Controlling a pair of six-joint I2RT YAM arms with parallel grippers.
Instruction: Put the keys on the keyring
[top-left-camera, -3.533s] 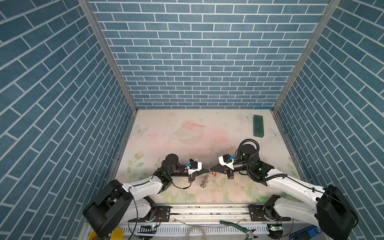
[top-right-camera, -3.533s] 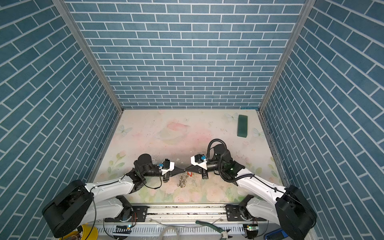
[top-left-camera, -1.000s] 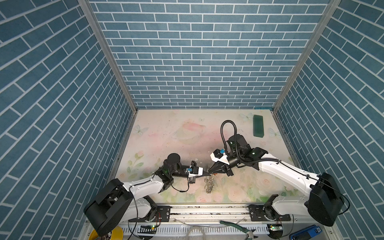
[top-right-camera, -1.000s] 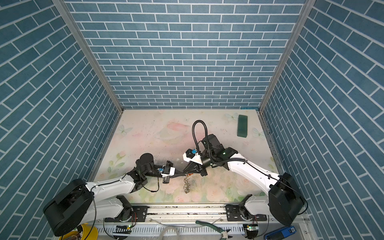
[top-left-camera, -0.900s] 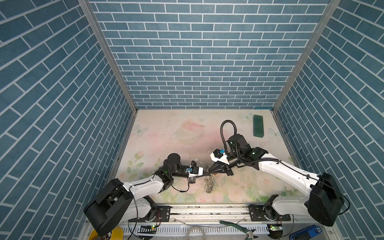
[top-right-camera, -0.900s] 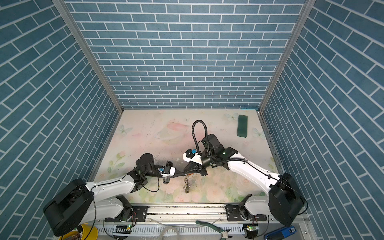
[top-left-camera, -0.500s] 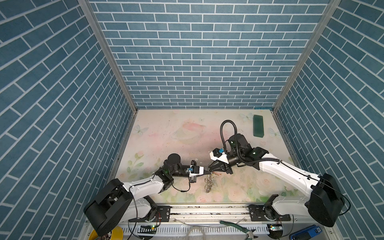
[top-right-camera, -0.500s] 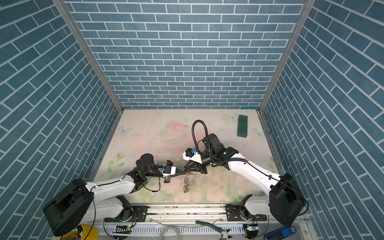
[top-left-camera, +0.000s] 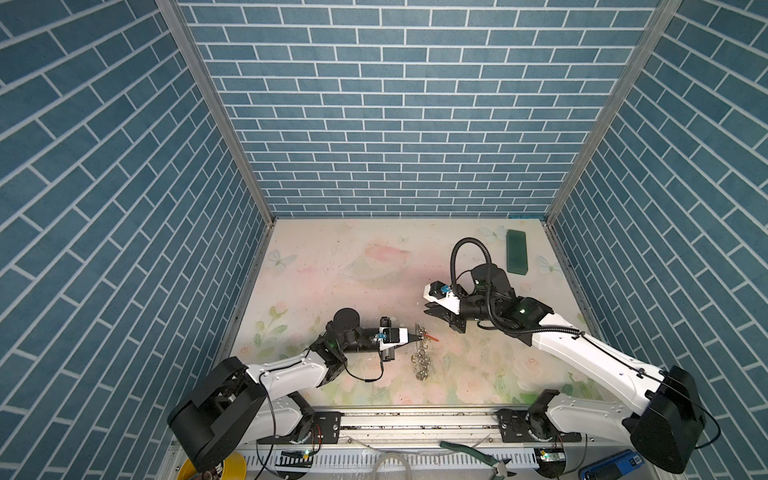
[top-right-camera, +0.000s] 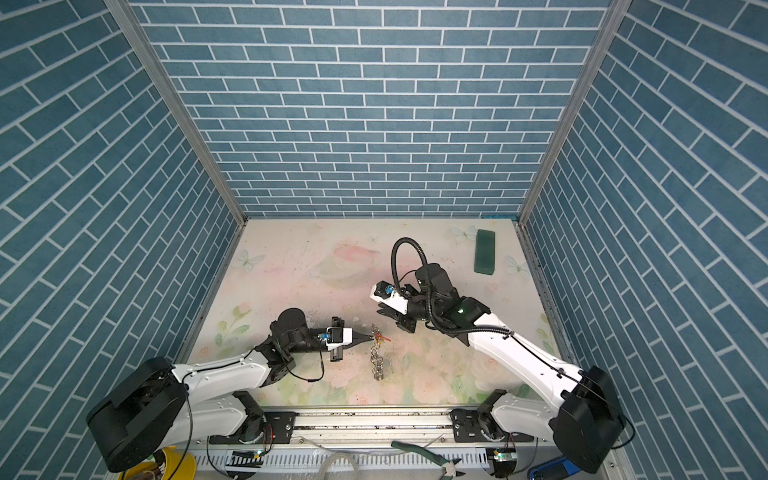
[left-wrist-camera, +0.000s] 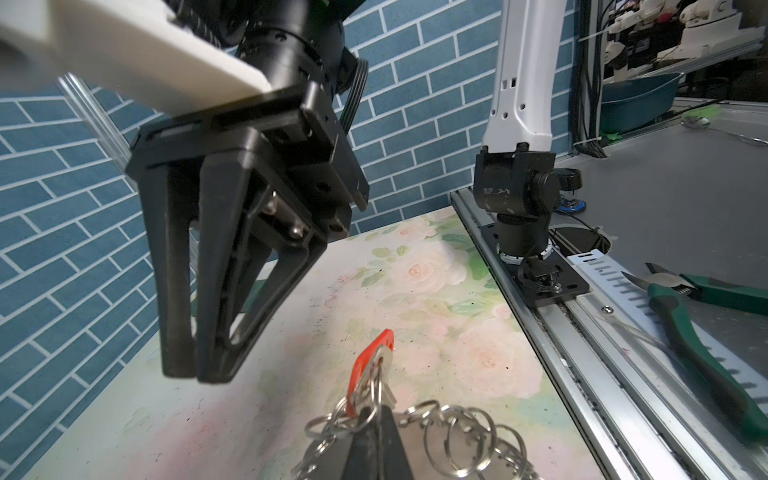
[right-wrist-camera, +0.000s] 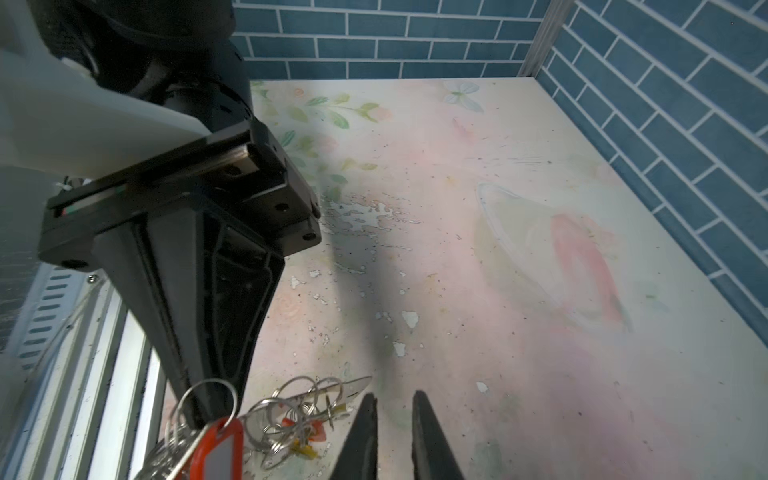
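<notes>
Presenting its load, the left gripper clamps its fingers together on the keyring, holding one end up over the flowered table while the chain of small rings trails down. A red key sticks out of the rings right at the grip. The right gripper hovers just beside it, fingers slightly apart and empty, seemingly free to fetch another key. A green block lies well apart.
</notes>
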